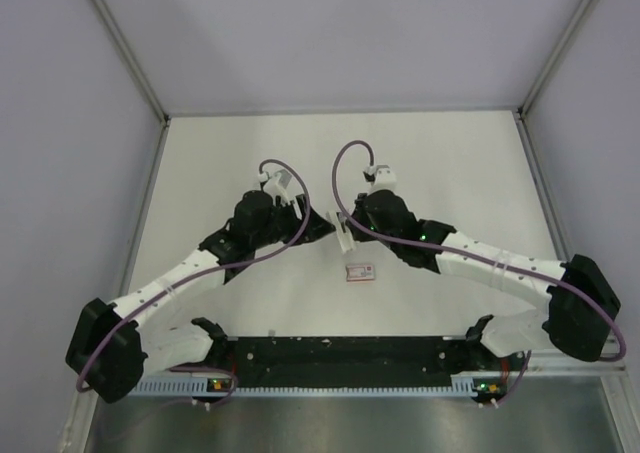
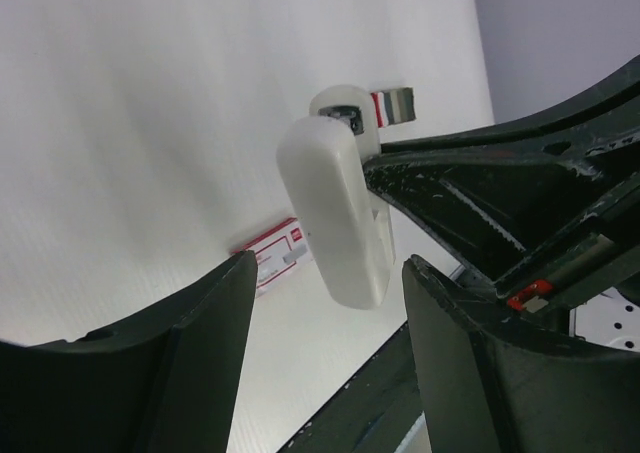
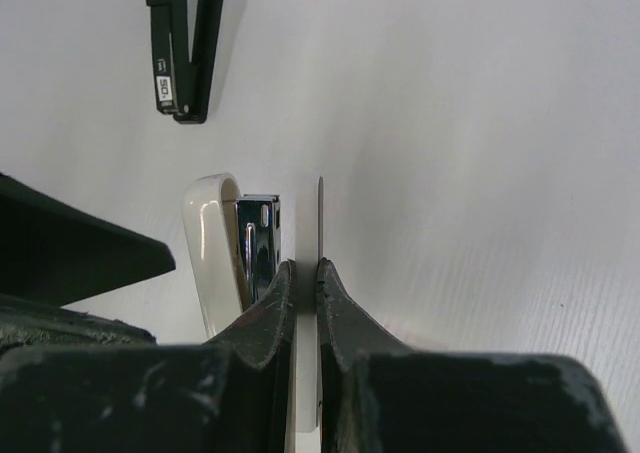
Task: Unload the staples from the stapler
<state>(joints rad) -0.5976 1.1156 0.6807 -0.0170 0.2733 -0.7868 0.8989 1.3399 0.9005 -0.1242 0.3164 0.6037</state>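
The right end effector pinches the white stapler by its thin base. The left end effector stands wide open near it.

Glossy cream plastic stapler

The table is white and matte, and the wrist views show a fine ribbed grain on its surface. A small red-and-white box lies flat on it near the middle, closer to the near edge. The right wrist view shows a narrow black two-armed tool with a small white label, also lying on the table.
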